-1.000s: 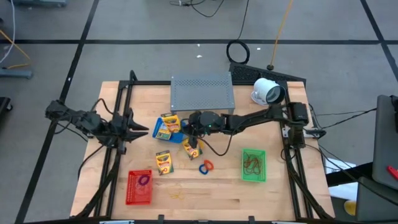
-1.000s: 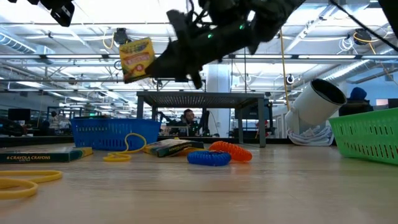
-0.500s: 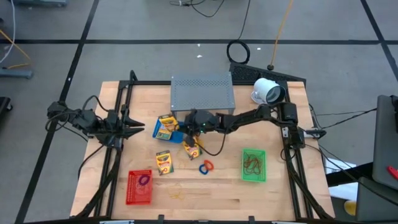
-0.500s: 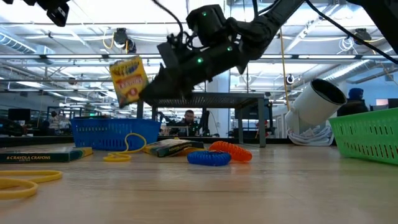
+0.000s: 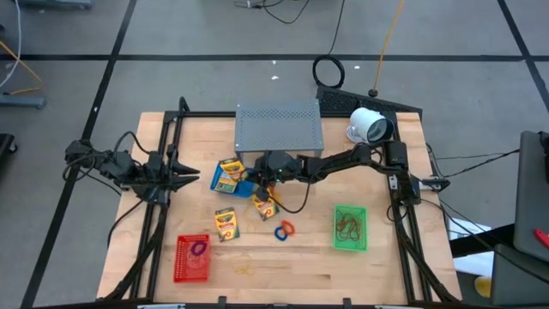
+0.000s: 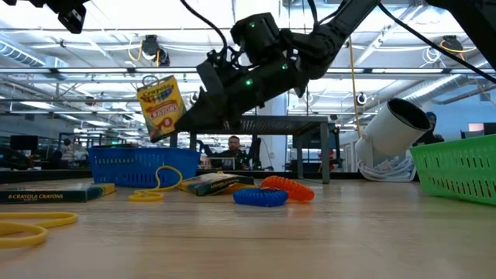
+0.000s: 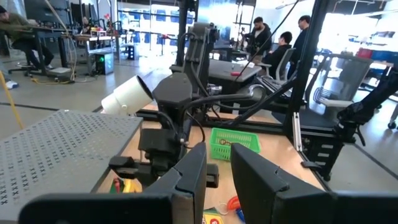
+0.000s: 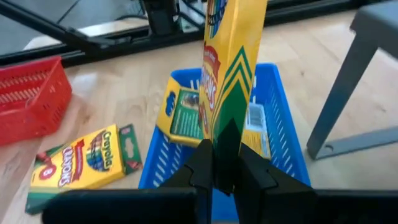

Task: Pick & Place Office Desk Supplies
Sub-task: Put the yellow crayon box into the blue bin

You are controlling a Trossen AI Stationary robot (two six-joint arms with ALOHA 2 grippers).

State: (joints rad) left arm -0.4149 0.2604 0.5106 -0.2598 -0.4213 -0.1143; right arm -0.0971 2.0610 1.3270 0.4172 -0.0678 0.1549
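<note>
My right gripper (image 5: 256, 176) (image 8: 225, 152) reaches in from the table's right and is shut on a yellow crayon pack (image 6: 160, 107) (image 8: 230, 62). It holds the pack in the air above the blue basket (image 5: 225, 180) (image 8: 280, 124). Another crayon pack (image 8: 186, 112) lies in that basket. Two more packs lie flat on the table (image 5: 226, 223) (image 5: 264, 204). My left gripper (image 5: 184, 176) (image 7: 217, 180) waits open near the left edge, touching nothing. A red basket (image 5: 192, 257) holds a purple band. A green basket (image 5: 349, 227) holds tan bands. My right gripper pinches the crayon pack's lower end (image 8: 227, 134) between its two fingers, which press on the pack's broad faces. The pack is lifted clear. It stands nearly upright beyond the fingertips, slightly tilted in the low view, over the blue basket.
The grey perforated stand (image 5: 279, 127) sits right behind the blue basket, and the white round device (image 5: 371, 126) is at the far right. Blue and orange coiled bands (image 5: 283, 229) and a yellow band (image 5: 244, 269) lie on the wood near the front.
My right gripper has moved a little toward the table's left edge and downward, still shut on the crayon pack. The pack has come lower toward the blue basket and tipped slightly. My left gripper has drawn back a little toward the left edge.
</note>
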